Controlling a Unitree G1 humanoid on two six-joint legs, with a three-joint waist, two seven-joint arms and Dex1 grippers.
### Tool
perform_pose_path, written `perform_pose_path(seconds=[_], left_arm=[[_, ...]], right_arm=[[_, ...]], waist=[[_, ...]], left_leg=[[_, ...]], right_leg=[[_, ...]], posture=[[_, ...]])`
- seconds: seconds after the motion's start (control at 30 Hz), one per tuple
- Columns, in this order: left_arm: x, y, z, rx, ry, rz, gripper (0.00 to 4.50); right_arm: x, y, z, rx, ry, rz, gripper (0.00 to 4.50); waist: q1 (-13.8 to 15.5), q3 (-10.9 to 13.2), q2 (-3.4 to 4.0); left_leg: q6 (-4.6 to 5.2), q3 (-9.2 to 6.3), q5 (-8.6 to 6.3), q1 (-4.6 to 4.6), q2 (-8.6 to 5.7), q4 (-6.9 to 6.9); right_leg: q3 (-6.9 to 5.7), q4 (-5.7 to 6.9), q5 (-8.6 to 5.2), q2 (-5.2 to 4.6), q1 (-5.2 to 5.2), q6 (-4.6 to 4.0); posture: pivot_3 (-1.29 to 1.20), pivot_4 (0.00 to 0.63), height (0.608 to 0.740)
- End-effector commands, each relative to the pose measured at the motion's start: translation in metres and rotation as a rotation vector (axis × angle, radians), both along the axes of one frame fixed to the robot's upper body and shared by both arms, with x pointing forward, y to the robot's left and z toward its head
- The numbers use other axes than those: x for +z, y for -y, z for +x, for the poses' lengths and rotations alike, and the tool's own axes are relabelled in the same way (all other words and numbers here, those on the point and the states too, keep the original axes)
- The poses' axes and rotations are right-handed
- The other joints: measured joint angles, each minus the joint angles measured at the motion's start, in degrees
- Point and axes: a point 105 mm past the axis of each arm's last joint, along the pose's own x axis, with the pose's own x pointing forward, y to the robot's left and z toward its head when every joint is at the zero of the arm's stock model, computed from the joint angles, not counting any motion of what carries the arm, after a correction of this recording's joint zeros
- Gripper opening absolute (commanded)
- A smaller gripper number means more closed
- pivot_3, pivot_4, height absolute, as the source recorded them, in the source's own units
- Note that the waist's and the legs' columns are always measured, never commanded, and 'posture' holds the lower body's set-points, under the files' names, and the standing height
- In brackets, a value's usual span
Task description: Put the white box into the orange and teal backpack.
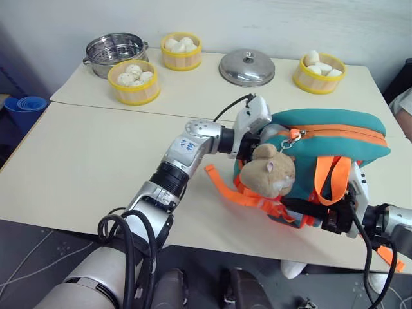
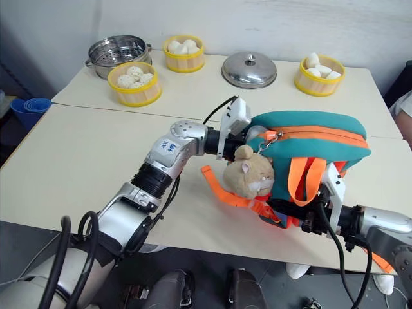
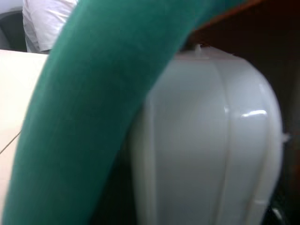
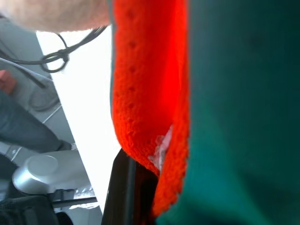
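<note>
While steamer baskets (image 1: pixel 134 82) and a pot lid (image 1: pixel 247 67) line the far table (image 1: pixel 71 161), the orange and teal backpack (image 1: pixel 335 138) lies on its side near the front edge, plush hamster (image 1: pixel 269 170) facing out. From the left eye view, the left gripper (image 1: pixel 252 149) is buried in the bag's mouth (finger spread cannot be told). Its wrist view shows the white box (image 3: pixel 206 140) inside, under the teal rim. In the right wrist view, the right gripper (image 4: pixel 136 187) is clamped on the orange trim.
</note>
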Motion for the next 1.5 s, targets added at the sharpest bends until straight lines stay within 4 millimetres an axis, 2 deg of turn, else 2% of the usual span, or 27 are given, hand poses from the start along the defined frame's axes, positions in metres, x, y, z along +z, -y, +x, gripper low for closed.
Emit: perform_pose_path(seconds=[0.03,0.1,0.17,0.23,0.3,0.43,0.5,0.57,0.67,0.77,0.9,0.97,1.1,1.13,1.17,1.27,1.37,1.47,1.5], left_arm=[[0.026,-0.024,-0.014,-0.083,0.086,-0.071,3.06],[0.037,-0.046,-0.014,-0.086,0.079,-0.112,3.59],[0.037,-0.072,-0.011,-0.085,0.088,-0.103,4.11],[0.029,-0.097,-0.007,-0.071,0.095,-0.046,4.11],[0.021,-0.118,-0.016,-0.118,0.099,0.014,4.11],[0.024,-0.132,-0.043,-0.175,0.127,0.007,4.11],[0.023,-0.132,-0.060,-0.194,0.098,0.014,4.11],[0.025,-0.125,-0.067,-0.162,0.106,-0.020,4.11],[0.016,-0.112,-0.063,-0.081,0.122,-0.040,4.11],[0.003,-0.096,-0.060,-0.047,0.065,-0.012,4.11],[-0.004,-0.073,-0.055,-0.029,0.088,-0.015,4.11],[0.001,-0.061,-0.056,-0.041,0.081,-0.062,4.11],[0.008,-0.049,-0.053,-0.015,0.010,-0.109,3.29],[0.008,-0.049,-0.052,-0.006,0.011,-0.103,2.92],[0.003,-0.052,-0.049,0.025,0.011,-0.084,2.54],[-0.003,-0.059,-0.047,0.056,0.016,-0.069,1.81],[0.006,-0.066,-0.051,0.038,-0.006,-0.110,1.06],[0.020,-0.089,-0.056,-0.017,-0.059,-0.154,0.59],[0.023,-0.104,-0.056,-0.040,-0.084,-0.127,0.53]], right_arm=[[0.001,-0.005,-0.001,-0.021,0.024,0.049,0.00],[0.000,-0.005,0.003,-0.048,0.043,0.070,0.00],[-0.002,-0.006,0.006,-0.063,0.057,0.068,0.00],[-0.003,-0.009,0.009,-0.064,0.066,0.073,0.00],[-0.003,-0.012,0.012,-0.064,0.081,0.073,0.00],[-0.004,-0.014,0.016,-0.065,0.090,0.068,0.00],[-0.006,-0.014,0.017,-0.055,0.084,0.057,0.00],[-0.003,-0.017,0.016,-0.030,0.075,0.057,0.00],[0.003,-0.027,0.009,0.058,0.035,0.110,0.00],[0.002,-0.028,0.007,0.073,0.007,0.087,0.00],[0.002,-0.025,0.004,0.095,-0.001,0.043,0.00],[0.006,-0.028,0.000,0.119,0.002,0.059,0.00],[0.007,-0.030,-0.004,0.121,-0.003,0.069,0.00],[0.006,-0.030,-0.004,0.117,-0.005,0.067,0.00],[0.009,-0.029,-0.002,0.089,0.012,0.092,0.00],[0.018,-0.029,-0.002,0.041,0.044,0.183,0.00],[0.026,-0.029,-0.002,0.013,0.065,0.237,0.00],[0.026,-0.021,-0.003,-0.026,0.068,0.224,0.00],[0.026,-0.018,-0.004,-0.040,0.070,0.222,0.00]], waist=[[-0.6,0.0,0.01],[-1.0,0.0,0.01],[-1.4,0.0,0.02],[-1.6,0.0,0.02],[-1.7,0.0,0.06],[-1.5,0.0,0.06],[-1.1,0.0,0.06],[-0.9,0.0,0.06],[-0.9,0.0,0.07],[-0.9,0.0,0.08],[-0.9,-0.1,0.13],[-0.9,-0.1,0.12],[-0.9,-0.1,0.12],[-1.0,-0.1,0.12],[-1.1,-0.1,0.12],[-0.9,-0.1,0.12],[-0.9,-0.1,0.12],[-1.0,-0.1,0.12],[-1.1,-0.1,0.12]], left_leg=[[-0.09,-0.02,0.05,0.02,0.02,-0.03],[-0.14,-0.03,0.10,0.04,0.03,-0.02],[-0.18,-0.01,0.12,0.10,0.03,-0.02],[-0.23,-0.02,0.15,0.12,0.03,-0.02],[-0.26,-0.02,0.16,0.15,0.02,-0.05],[-0.25,-0.05,0.15,0.08,0.03,-0.02],[-0.20,-0.06,0.13,0.05,0.01,0.03],[-0.18,-0.07,0.11,0.05,0.01,0.02],[-0.09,-0.07,0.08,0.09,0.00,0.05],[0.12,-0.07,-0.05,0.13,0.01,0.03],[0.12,-0.06,-0.05,0.14,0.00,0.02],[0.13,-0.06,-0.05,0.13,0.00,0.02],[0.14,-0.07,-0.06,0.10,0.00,0.04],[0.14,-0.07,-0.06,0.10,0.00,0.02],[0.14,-0.06,-0.06,0.13,0.01,0.00],[-0.03,-0.09,0.03,0.14,0.04,-0.03],[-0.19,-0.08,0.13,0.11,0.02,0.00],[-0.18,-0.07,0.12,0.11,0.02,-0.01],[-0.21,-0.07,0.13,0.12,0.03,-0.05]], right_leg=[[0.00,0.04,0.00,0.02,0.00,0.00],[0.00,0.11,0.00,0.02,0.00,-0.02],[0.05,0.23,-0.02,0.01,-0.01,-0.05],[0.03,0.32,-0.06,0.01,-0.03,-0.12],[0.02,0.35,-0.08,0.02,-0.03,-0.16],[0.01,0.32,-0.09,-0.02,-0.05,-0.17],[0.01,0.32,-0.09,-0.04,-0.04,-0.17],[0.02,0.33,-0.09,-0.05,-0.03,-0.17],[0.03,0.35,-0.09,-0.06,0.00,-0.16],[0.03,0.37,-0.08,-0.04,0.02,-0.16],[0.04,0.38,-0.08,-0.02,0.00,-0.16],[0.03,0.37,-0.08,-0.02,0.01,-0.16],[0.02,0.36,-0.08,-0.02,0.00,-0.15],[0.03,0.36,-0.08,-0.02,0.00,-0.15],[0.03,0.36,-0.08,0.00,0.00,-0.15],[0.01,0.38,-0.08,0.03,-0.01,-0.16],[0.02,0.36,-0.08,0.01,0.00,-0.15],[0.03,0.36,-0.08,0.00,-0.01,-0.15],[0.03,0.36,-0.09,0.01,-0.02,-0.16]], posture=[[0.00,0.150,0.740],[0.00,0.150,0.740],[0.00,0.150,0.740],[0.00,0.150,0.740],[0.00,0.150,0.740],[0.00,0.150,0.740],[0.00,0.150,0.740],[0.00,0.150,0.740],[0.00,0.150,0.740],[0.00,0.150,0.740],[0.00,0.150,0.740],[0.00,0.150,0.740],[0.00,0.150,0.740],[0.00,0.150,0.740],[0.00,0.150,0.740],[0.00,0.150,0.740],[0.00,0.150,0.740],[0.00,0.150,0.740],[0.00,0.150,0.740]])
